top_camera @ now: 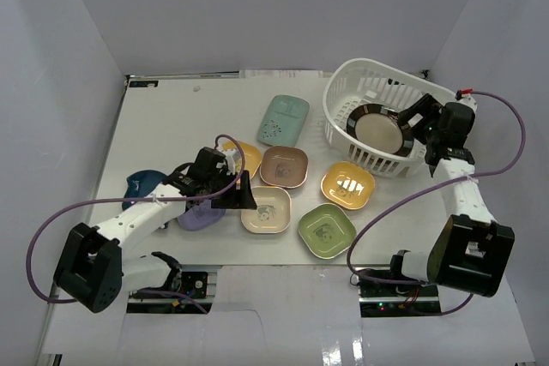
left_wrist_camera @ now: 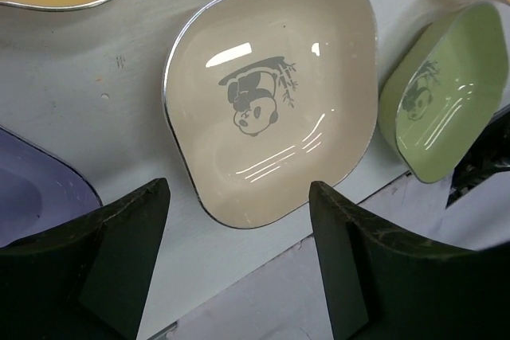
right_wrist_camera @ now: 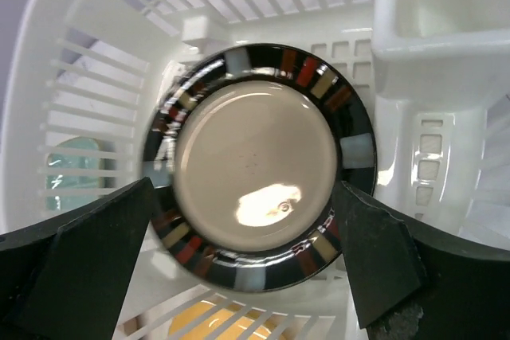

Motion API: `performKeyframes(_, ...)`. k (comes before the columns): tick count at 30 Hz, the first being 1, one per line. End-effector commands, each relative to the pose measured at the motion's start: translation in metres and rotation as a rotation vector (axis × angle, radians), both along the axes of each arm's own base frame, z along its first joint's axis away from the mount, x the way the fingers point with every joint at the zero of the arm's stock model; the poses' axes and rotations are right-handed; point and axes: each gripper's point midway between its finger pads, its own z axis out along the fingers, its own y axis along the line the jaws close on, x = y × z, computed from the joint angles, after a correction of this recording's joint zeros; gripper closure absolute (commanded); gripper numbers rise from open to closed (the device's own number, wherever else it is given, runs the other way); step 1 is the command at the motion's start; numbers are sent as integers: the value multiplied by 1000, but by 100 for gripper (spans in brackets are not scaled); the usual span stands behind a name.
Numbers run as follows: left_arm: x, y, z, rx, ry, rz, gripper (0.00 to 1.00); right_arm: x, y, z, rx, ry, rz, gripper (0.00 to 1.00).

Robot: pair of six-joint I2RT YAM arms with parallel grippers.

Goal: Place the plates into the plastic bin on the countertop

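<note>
The round black-rimmed plate [top_camera: 377, 129] [right_wrist_camera: 255, 165] lies tilted inside the white plastic bin [top_camera: 364, 64] [right_wrist_camera: 414, 77] at the back right of the countertop [top_camera: 171, 117]. My right gripper [top_camera: 419, 117] [right_wrist_camera: 245, 189] hangs over it, jaws wide and holding nothing. My left gripper [top_camera: 243, 193] [left_wrist_camera: 239, 189] is open just above the near edge of the cream panda plate [top_camera: 267, 210] [left_wrist_camera: 271, 93]. On the countertop also lie the green [top_camera: 326, 229] [left_wrist_camera: 450, 109], orange [top_camera: 347, 184], brown [top_camera: 284, 166], yellow [top_camera: 249, 159], mint [top_camera: 284, 120], purple [top_camera: 202, 216] [left_wrist_camera: 32, 189] and dark blue [top_camera: 141, 186] plates.
White walls enclose the countertop on three sides. The loose plates crowd the middle, close to one another. The left arm reaches over the purple and dark blue plates, partly hiding them. The cream plate sits near the countertop's front edge [left_wrist_camera: 263, 264].
</note>
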Motion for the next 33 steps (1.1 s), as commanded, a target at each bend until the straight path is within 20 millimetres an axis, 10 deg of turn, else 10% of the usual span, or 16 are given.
performKeyframes(1, 13, 1, 4, 69, -42, 41, 19, 0, 10, 67, -76, -170, 56, 2)
performKeyframes(7, 10, -3, -15, 119, 2, 53, 21, -31, 87, 96, -121, -255, 277, 16)
performKeyframes(13, 10, -10, -25, 134, 26, 61, 26, -110, 193, 25, -162, -109, 628, 44)
performKeyframes(17, 10, -10, -33, 152, 35, 71, 40, -159, 204, -35, -175, 22, 694, 56)
performKeyframes(21, 15, -12, -35, 157, 31, 91, 77, -186, 205, -85, -197, 159, 730, 34)
performKeyframes(24, 18, -11, -28, 154, 8, 98, 100, -180, 206, -85, -244, 151, 715, 26)
performKeyframes(33, 15, -8, 18, 78, -87, 114, 100, -153, 233, -96, -391, 184, 788, 29)
